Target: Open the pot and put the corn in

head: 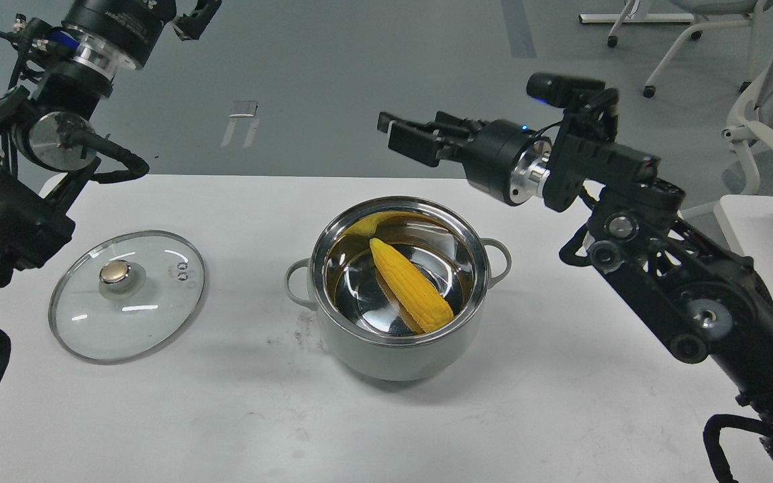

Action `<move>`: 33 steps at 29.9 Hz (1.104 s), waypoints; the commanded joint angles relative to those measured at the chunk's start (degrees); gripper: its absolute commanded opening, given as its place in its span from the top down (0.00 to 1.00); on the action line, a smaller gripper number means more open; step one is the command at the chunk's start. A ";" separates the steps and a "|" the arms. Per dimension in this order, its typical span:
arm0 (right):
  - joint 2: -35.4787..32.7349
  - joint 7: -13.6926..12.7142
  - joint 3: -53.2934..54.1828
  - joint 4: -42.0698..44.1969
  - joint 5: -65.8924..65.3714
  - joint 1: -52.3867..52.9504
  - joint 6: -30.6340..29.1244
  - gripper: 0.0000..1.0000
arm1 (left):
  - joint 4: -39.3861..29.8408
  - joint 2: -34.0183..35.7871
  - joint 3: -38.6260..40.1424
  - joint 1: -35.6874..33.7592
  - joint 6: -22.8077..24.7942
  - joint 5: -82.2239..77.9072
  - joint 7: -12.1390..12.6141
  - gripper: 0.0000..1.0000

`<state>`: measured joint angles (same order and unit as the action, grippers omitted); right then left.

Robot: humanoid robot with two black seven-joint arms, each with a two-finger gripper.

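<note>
Lying diagonally across the shiny steel floor of the pot, the corn rests fully inside the vessel, its narrow tip toward the far wall and its thick end close to the near wall, a yellow reflection showing on the metal behind it. The pot stands near the middle of the white table, uncovered, with its glass lid lying flat and well apart to the left, gold knob up. The right end effector hangs above and beyond the far rim, its two fingers pointing left, holding nothing, with a narrow gap between them. The left end effector sits at the top edge of the view, dark and partly cut off, and whether it is wide or narrow cannot be told. Judging by how things lie, both parts of the job look done: lid off, cob in. What is left appears to be a clean retreat, and doing it well means lifting the right arm up and away from the rim before swinging it sideways, so that neither finger nor wrist clips the loop handle or nudges the pot across the table, while the left arm should keep well above the lid
</note>
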<state>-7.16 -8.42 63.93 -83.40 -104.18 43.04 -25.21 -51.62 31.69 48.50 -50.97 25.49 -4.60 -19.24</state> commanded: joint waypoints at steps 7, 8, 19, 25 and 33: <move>-0.75 2.08 19.90 6.56 26.27 1.00 0.33 0.00 | 0.47 3.73 0.02 4.56 2.51 0.38 -0.18 0.02; -0.75 3.14 21.83 8.41 29.70 1.00 0.34 0.00 | 0.47 4.26 0.02 4.91 2.51 0.64 -0.18 0.02; -0.93 4.64 29.06 22.12 57.47 0.47 4.38 0.00 | -0.41 7.95 5.11 6.06 2.51 1.97 0.34 0.02; -1.81 4.73 30.28 26.87 63.04 0.29 4.38 0.00 | -0.50 7.43 6.61 6.85 2.51 2.67 0.17 0.02; -1.72 4.73 33.45 26.62 63.14 -1.46 4.29 0.00 | -2.78 7.60 11.36 10.63 2.51 2.67 0.43 0.02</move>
<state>-8.91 -3.69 96.25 -56.48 -41.06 42.66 -20.82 -53.95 39.14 59.11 -41.42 28.01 -1.86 -19.01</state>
